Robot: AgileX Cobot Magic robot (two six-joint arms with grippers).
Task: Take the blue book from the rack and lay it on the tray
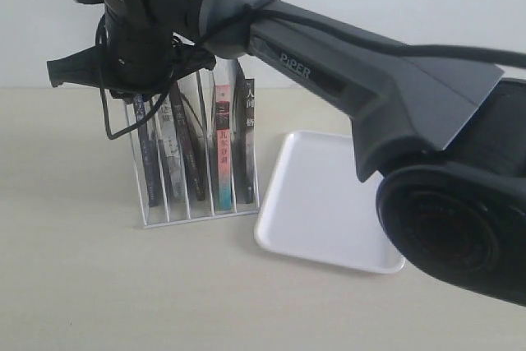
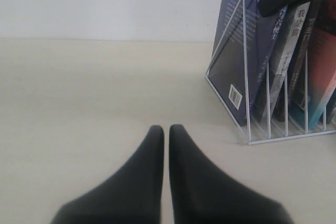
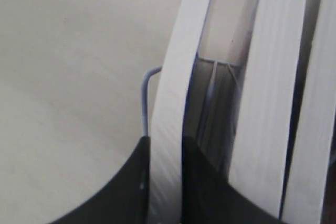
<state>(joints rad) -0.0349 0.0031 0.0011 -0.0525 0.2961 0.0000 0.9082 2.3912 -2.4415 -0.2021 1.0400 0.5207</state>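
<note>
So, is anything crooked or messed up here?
Nothing stands out. The books lean in the rack only because its dividers slant. The tray lies flat beside it. The right end effector grips the top edge of the blue book in the end slot.

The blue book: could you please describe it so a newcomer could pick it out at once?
A white wire rack stands left of the white tray in the exterior view. The blue book sits in its end slot farthest from the tray, gripped by the right gripper. Its spine is dark blue, while the neighbouring book has a grey-white one.
</note>
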